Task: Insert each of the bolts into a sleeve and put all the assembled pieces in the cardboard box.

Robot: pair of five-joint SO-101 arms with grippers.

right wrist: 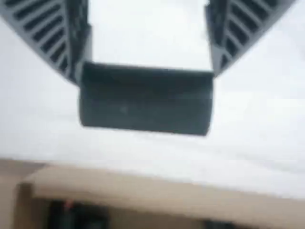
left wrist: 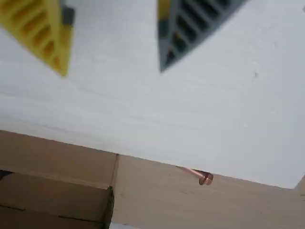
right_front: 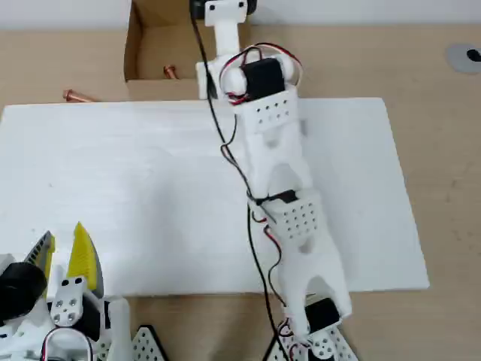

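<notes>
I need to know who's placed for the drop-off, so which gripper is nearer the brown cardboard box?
Right. The right gripper, holding a dark cylindrical sleeve, hangs over the white foam board just short of the brown cardboard box. The left gripper sits at the board's opposite edge.

On the left gripper (left wrist: 112,71) the ribbed jaws are one yellow, one grey; on the right gripper (right wrist: 145,78) both are dark grey. The sleeve (right wrist: 145,102) is near-black, the bolt (left wrist: 200,176) copper, the foam sheet (right_front: 150,188) white, the surface (right_front: 443,150) tan, the cardboard box (right_front: 132,53) brown.
</notes>
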